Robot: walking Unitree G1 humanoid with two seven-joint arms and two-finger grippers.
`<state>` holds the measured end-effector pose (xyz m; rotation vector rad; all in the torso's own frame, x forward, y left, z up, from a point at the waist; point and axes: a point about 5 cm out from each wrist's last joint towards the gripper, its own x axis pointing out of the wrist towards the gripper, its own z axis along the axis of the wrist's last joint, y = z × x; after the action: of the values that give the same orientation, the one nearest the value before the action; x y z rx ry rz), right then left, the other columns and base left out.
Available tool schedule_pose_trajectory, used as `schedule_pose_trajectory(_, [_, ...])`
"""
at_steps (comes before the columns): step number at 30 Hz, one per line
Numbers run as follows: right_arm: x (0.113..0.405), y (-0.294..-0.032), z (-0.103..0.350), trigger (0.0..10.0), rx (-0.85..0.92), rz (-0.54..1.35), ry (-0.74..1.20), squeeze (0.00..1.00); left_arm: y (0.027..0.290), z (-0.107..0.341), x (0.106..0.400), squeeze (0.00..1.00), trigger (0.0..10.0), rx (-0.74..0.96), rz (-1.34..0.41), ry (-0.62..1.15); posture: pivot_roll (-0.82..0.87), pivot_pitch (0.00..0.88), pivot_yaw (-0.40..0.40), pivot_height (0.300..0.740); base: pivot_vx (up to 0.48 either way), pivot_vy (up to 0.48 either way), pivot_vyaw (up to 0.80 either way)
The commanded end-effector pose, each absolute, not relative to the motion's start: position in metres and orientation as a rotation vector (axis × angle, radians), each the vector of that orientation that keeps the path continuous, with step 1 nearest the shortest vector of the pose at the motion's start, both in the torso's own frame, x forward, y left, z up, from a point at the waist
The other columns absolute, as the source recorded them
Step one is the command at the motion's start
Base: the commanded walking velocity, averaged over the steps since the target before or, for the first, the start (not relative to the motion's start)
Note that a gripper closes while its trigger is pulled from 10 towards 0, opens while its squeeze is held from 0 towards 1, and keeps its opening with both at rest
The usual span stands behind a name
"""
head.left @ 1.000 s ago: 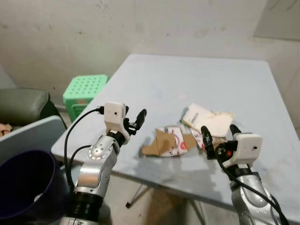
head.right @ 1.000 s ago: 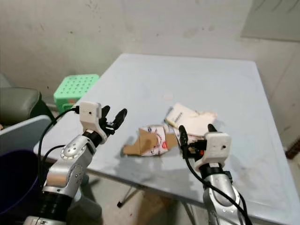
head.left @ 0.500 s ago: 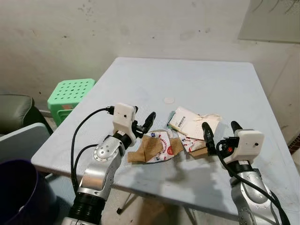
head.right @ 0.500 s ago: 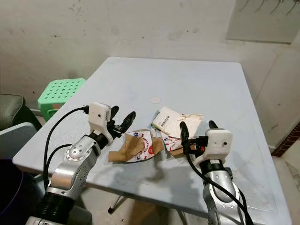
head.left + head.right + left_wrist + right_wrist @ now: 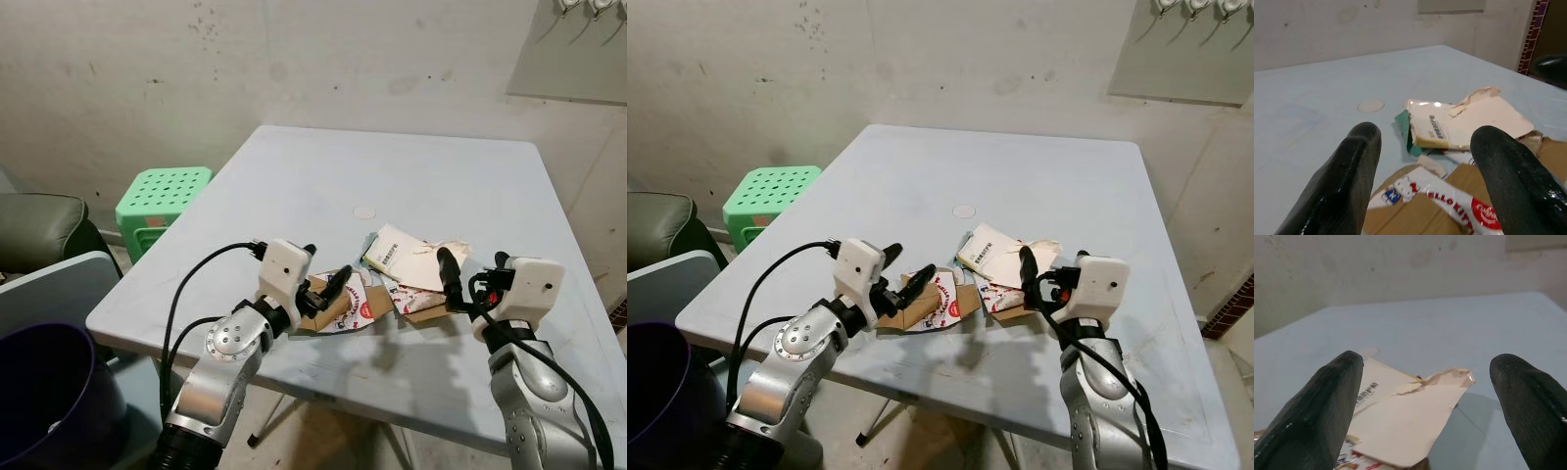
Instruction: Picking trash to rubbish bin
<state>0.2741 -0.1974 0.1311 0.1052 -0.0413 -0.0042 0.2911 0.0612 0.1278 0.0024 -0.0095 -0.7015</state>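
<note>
Trash lies in a loose heap near the front half of the pale blue table (image 5: 323, 166), made up of flattened paper and card. The nearest piece is a brown cardboard wrapper (image 5: 1449, 205) with a white and red printed strip showing a cartoon cat and red lettering. Behind it, touching and partly overlapping, sits a white torn envelope (image 5: 1410, 426) with a ragged, browned edge and a small printed label; a bit of green shows under its corner in the left wrist view. A faint round mark (image 5: 1370, 105) sits on the tabletop just beyond the heap.

The left gripper (image 5: 323, 284) reaches in from the robot's left, low over the table, its 2 black fingers spread apart with the tips over the near edge of the cardboard wrapper; whether they touch it cannot be told. Nothing is pinched between them. The left arm is bent at the elbow, with a black cable looping from the white wrist block down toward the forearm.

The right gripper (image 5: 470, 274) is held up at the right side of the heap, fingers spread wide and pointing toward the torn envelope, just beside it and holding nothing. Its silver forearm rises from below the table's front edge.

A dark purple bin (image 5: 49, 392) stands on the floor at the robot's left, below the table's corner; its inside is too dark to tell. Beyond it are a green plastic stool (image 5: 162, 191) and a dark cushioned seat (image 5: 39, 220) against the stained wall (image 5: 196, 69).
</note>
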Motion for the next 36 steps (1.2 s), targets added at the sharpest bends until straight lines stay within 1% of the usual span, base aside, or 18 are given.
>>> schedule_pose_trajectory(1, [0.28,-0.199,0.133,10.0,0.115,-0.002,-0.036,0.0,0.059,0.133,0.289,0.0,10.0,0.007,-0.727,-0.033,-0.03,0.04,0.056,0.74,0.0,0.0,0.0])
schedule_pose_trajectory(12, [0.302,-0.205,0.132,10.0,0.121,0.0,-0.029,0.0,0.053,0.136,0.283,0.0,10.0,0.002,-0.781,-0.05,-0.02,0.042,0.053,0.74,0.0,0.0,0.0])
schedule_pose_trajectory(18, [0.308,-0.208,0.131,10.0,0.111,-0.016,-0.023,0.0,0.049,0.133,0.277,0.0,10.0,0.011,-0.807,-0.044,-0.02,0.041,0.053,0.74,0.0,0.0,0.0])
schedule_pose_trajectory(26, [0.311,-0.217,0.124,10.0,0.168,-0.076,0.005,0.0,0.048,0.134,0.276,0.0,10.0,0.015,-0.808,-0.048,-0.01,0.039,0.051,0.74,0.0,0.0,0.0])
schedule_pose_trajectory(28, [0.31,-0.22,0.118,10.0,0.205,-0.097,0.03,0.0,0.051,0.134,0.278,0.0,10.0,0.022,-0.797,-0.051,-0.01,0.038,0.052,0.74,0.0,0.0,0.0])
schedule_pose_trajectory(36, [0.307,-0.217,0.102,10.0,0.24,-0.103,0.068,0.0,0.052,0.136,0.281,0.0,10.0,0.02,-0.79,-0.053,-0.02,0.034,0.057,0.74,0.0,0.0,0.0])
